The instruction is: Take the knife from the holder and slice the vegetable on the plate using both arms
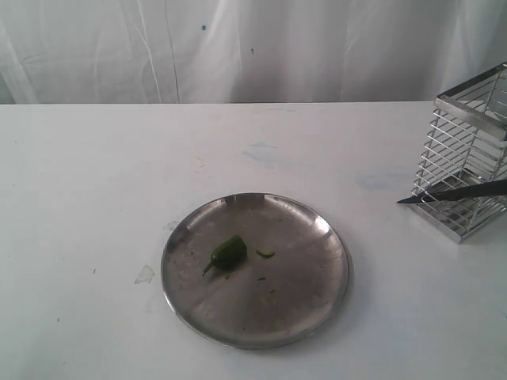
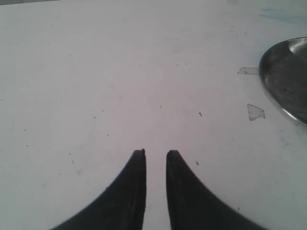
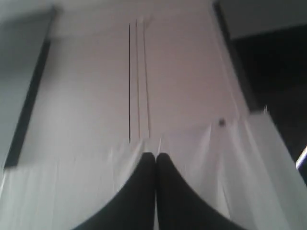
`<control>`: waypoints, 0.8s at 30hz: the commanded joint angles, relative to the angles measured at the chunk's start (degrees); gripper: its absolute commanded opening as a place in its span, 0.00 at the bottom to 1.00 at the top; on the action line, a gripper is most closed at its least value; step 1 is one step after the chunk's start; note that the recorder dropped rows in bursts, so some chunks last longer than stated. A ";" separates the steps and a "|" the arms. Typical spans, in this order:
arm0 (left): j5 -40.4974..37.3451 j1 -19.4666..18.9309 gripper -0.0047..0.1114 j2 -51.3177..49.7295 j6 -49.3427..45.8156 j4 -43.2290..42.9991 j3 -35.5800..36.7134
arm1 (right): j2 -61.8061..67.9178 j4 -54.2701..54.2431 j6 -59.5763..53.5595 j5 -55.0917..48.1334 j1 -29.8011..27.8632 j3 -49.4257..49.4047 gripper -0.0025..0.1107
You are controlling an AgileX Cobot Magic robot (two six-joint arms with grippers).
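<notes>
One vegetable (image 1: 230, 252) on plate (image 1: 255, 269); one knife (image 1: 455, 192) in holder (image 1: 467, 154); left gripper (image 2: 155, 154) slightly parted, empty; right gripper (image 3: 156, 156) closed, empty.

vegetable (image 1: 230, 252): green, on plate (image 1: 317, 309) | knife (image 1: 455, 192): level, in holder (image 1: 467, 158)

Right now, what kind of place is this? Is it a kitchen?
Probably not a real kitchen, more likely a robot test room. A plain white table stands before a white curtain, holding only a steel plate with a chilli, a wire holder and a knife.
</notes>
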State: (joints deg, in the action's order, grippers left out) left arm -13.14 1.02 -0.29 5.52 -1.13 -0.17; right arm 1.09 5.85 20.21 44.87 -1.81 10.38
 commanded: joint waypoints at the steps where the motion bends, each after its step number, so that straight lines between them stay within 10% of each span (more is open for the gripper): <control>1: -0.22 0.41 0.23 0.29 0.02 0.66 0.17 | 5.10 -5.85 -6.23 -0.75 0.10 15.30 0.02; 13: -0.22 0.41 0.23 0.29 0.02 0.66 0.17 | 30.09 -4.50 -53.88 -47.20 0.10 29.34 0.02; 24: -0.22 0.41 0.23 0.29 0.02 0.66 0.17 | 54.84 -3.58 -27.59 -78.44 -1.62 37.38 0.02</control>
State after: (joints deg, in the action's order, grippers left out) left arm -13.14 1.02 -0.29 5.52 -1.13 -0.17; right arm 51.01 1.60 -14.89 -22.29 -2.73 43.62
